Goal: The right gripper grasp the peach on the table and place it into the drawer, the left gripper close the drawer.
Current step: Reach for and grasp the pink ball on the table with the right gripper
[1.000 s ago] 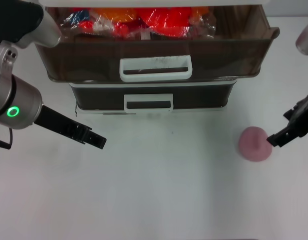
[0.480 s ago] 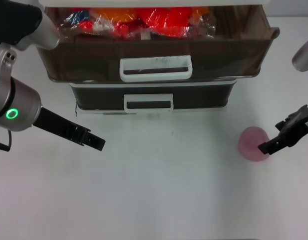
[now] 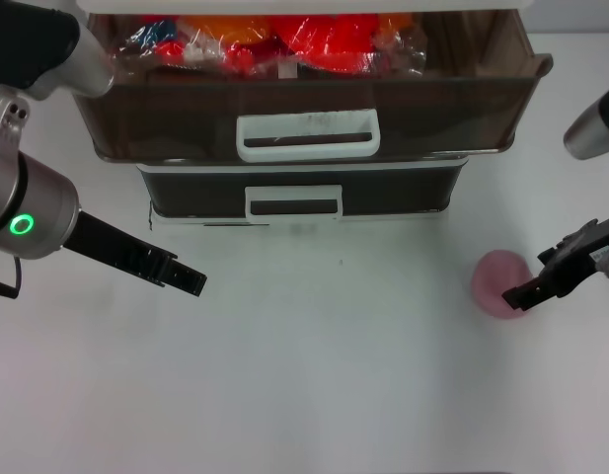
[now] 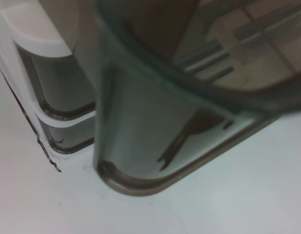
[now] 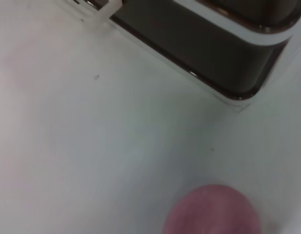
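Observation:
The pink peach (image 3: pixel 496 281) rests on the white table (image 3: pixel 334 375) at the right, and it also fills the edge of the right wrist view as the peach (image 5: pixel 213 210). My right gripper (image 3: pixel 526 292), a black claw, reaches over the peach's right side from the right edge. The wide brown drawer (image 3: pixel 304 109) with its white loop handle (image 3: pixel 309 135) stands pulled open at the back. My left gripper (image 3: pixel 190 281), on the silver arm with the green ring, hovers well over the table in front of the drawer unit's left end.
Red and orange packets (image 3: pixel 274 39) fill the open drawer. Below it sits a shallower shut drawer with a small white handle (image 3: pixel 293 203). The left wrist view shows the brown drawer corner (image 4: pixel 140 161) close up.
My right gripper has come down and inward over the peach's right side. The left gripper has barely shifted.

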`<action>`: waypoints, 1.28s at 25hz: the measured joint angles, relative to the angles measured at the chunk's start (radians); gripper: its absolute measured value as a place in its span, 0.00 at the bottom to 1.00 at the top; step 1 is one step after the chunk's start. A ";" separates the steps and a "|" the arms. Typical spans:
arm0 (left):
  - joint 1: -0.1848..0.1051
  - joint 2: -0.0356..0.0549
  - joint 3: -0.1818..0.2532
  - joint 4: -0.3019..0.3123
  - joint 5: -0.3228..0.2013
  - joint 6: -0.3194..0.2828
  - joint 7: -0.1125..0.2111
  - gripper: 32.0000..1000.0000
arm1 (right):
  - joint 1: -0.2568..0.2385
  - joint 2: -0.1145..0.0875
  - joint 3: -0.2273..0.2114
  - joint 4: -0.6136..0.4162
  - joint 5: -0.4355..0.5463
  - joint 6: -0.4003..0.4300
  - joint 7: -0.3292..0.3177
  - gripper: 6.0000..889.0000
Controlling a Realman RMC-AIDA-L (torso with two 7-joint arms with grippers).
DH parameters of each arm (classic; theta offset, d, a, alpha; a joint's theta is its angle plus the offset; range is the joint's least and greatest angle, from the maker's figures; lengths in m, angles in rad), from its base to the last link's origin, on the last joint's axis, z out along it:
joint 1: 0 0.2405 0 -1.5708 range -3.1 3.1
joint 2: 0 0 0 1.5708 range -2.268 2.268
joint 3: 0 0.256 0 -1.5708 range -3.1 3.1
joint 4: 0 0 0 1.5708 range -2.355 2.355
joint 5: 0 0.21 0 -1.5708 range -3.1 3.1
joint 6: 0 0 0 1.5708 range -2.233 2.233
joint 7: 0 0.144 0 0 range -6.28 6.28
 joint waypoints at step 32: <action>-0.001 0.0002 0.000 -0.002 0.000 -0.002 0.002 0.81 | 0.043 0.000 0.005 0.116 0.000 -0.071 -0.009 0.26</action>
